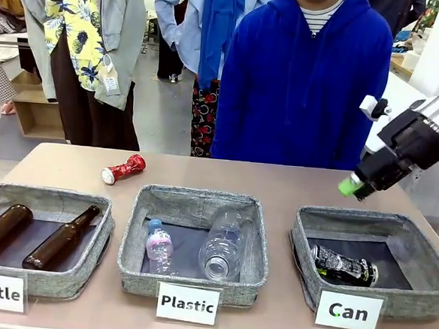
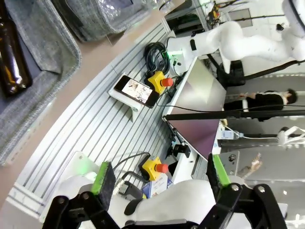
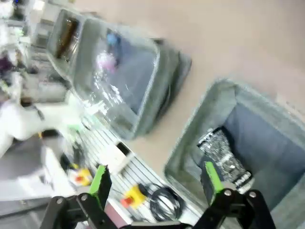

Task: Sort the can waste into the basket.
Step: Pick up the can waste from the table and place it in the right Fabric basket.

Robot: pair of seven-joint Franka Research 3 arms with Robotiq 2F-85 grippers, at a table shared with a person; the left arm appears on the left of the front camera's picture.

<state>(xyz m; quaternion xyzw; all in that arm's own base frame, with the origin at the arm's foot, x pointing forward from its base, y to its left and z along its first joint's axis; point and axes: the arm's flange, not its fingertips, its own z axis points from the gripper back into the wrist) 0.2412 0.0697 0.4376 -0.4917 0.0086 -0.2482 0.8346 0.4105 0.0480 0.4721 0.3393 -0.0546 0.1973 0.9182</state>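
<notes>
Bright, even indoor light; soft shadows on the surface (image 1: 278,184). Front view is sharp, right wrist view motion-blurred, left wrist view warped at edges.

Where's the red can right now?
In the front view, the red can lies on its side on the table, left of centre, beyond the gap between the Bottle basket and the Plastic basket.

Red can (image 1: 123,168) lies out on bare tabletop (image 1: 278,182) behind the Bottle basket (image 1: 68,276) and Plastic basket (image 1: 139,283), open room all round it. Over in the Can basket (image 1: 413,302), the black can (image 1: 343,267) takes the left side, right floor free. Right gripper (image 1: 351,187) hangs above that basket.
</notes>
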